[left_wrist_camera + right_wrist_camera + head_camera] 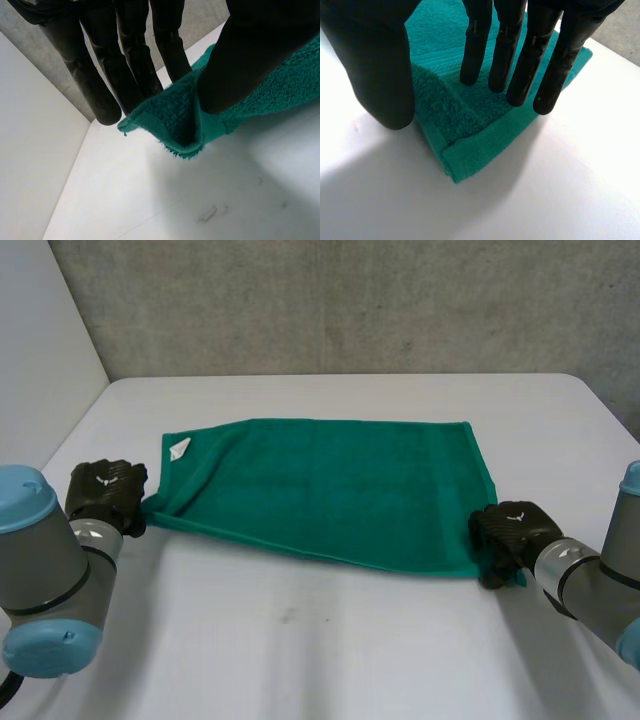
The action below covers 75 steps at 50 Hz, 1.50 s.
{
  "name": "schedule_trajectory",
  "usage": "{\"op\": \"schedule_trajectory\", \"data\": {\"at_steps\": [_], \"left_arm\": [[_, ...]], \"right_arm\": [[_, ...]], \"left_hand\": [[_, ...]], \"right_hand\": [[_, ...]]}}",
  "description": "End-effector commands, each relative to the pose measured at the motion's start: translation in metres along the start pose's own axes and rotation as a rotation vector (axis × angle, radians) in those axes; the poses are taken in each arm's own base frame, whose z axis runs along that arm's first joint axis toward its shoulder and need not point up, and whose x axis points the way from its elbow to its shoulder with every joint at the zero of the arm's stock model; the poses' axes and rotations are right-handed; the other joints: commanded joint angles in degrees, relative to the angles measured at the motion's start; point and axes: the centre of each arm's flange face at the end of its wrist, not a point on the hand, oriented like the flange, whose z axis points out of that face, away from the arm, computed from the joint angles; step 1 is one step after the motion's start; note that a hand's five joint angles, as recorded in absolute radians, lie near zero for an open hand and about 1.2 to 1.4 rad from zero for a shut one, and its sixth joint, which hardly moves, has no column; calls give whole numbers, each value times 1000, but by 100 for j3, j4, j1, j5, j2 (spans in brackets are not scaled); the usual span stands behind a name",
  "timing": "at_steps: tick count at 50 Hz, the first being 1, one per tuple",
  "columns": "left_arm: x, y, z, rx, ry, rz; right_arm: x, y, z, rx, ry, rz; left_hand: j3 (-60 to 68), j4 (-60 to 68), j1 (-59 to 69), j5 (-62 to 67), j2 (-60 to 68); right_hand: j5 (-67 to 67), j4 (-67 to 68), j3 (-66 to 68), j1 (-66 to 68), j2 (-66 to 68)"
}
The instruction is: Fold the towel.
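Note:
A green towel (330, 490) lies on the white table (300, 640), spread out, with a white tag (179, 447) at its far left corner. My left hand (108, 495) is at the towel's near left corner. In the left wrist view its thumb (240, 65) presses the towel corner (175, 120) against the fingers (130, 65), and the corner is held just off the table. My right hand (512, 532) is over the near right corner. Its straight fingers (520, 65) rest on the towel (470, 145), with the thumb (375, 65) set apart at the towel's edge.
A grey wall (350, 300) runs behind the table's far edge, and a pale panel (40, 320) stands at the left. Bare tabletop lies in front of the towel between my two arms.

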Motion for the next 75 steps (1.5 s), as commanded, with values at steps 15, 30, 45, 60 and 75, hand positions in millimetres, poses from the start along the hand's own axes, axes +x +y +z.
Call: {"op": "schedule_trajectory", "data": {"at_steps": [15, 30, 45, 60, 75], "left_arm": [[1, 2, 0, -9, 2, 5], [-22, -35, -58, -134, 62, 81], [-6, 1, -74, -343, 187, 184], [-31, -129, 41, 213, -70, 100], [-72, -194, 35, 569, -264, -34]], "right_arm": [[5, -10, 7, 52, 17, -14], [20, -82, -90, 36, 58, -310], [7, -42, -102, -240, -66, -511], [73, -188, -35, 331, 362, -298], [79, -248, -95, 708, 478, -208]], "left_hand": [[1174, 1155, 1588, 1576, 1125], [1174, 1155, 1588, 1576, 1125], [1174, 1155, 1588, 1576, 1125], [1174, 1155, 1588, 1576, 1125], [1174, 1155, 1588, 1576, 1125]], "right_hand": [[3967, 3798, 3788, 4372, 3786], [3967, 3798, 3788, 4372, 3786], [3967, 3798, 3788, 4372, 3786], [3967, 3798, 3788, 4372, 3786], [3967, 3798, 3788, 4372, 3786]]}}
